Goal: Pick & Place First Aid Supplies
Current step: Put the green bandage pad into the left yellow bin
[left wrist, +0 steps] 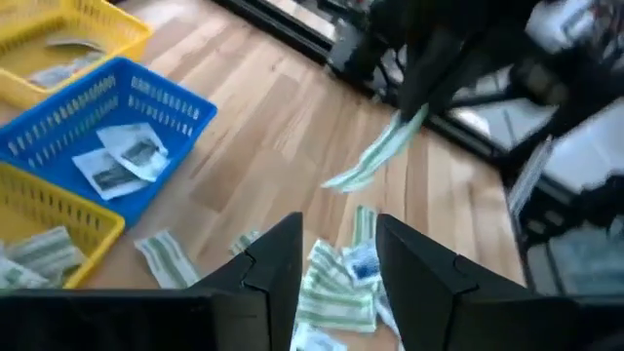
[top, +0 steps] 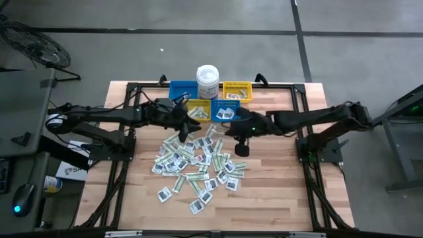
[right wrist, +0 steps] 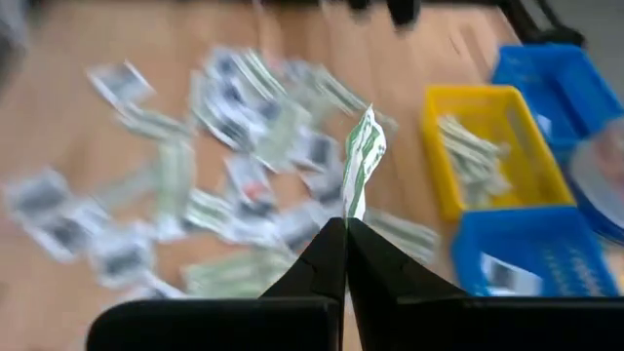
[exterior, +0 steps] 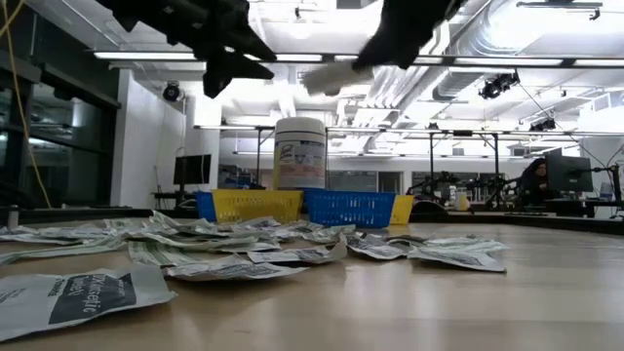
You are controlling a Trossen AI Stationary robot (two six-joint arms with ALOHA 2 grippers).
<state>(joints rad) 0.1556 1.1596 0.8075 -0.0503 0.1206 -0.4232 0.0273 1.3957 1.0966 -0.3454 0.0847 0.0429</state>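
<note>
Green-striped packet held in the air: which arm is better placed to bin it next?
Right. Its tool is shut on the green-striped packet, lifted above the pile, with the yellow bin of similar strips close by. The left tool is open and empty.

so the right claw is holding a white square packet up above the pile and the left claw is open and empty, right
Not quite. The right claw is shut on a green-and-white strip packet, not a white square one; the right wrist view shows it pinched between the fingertips. The rest holds: it is lifted above the pile, and the left claw is open and empty.
</note>
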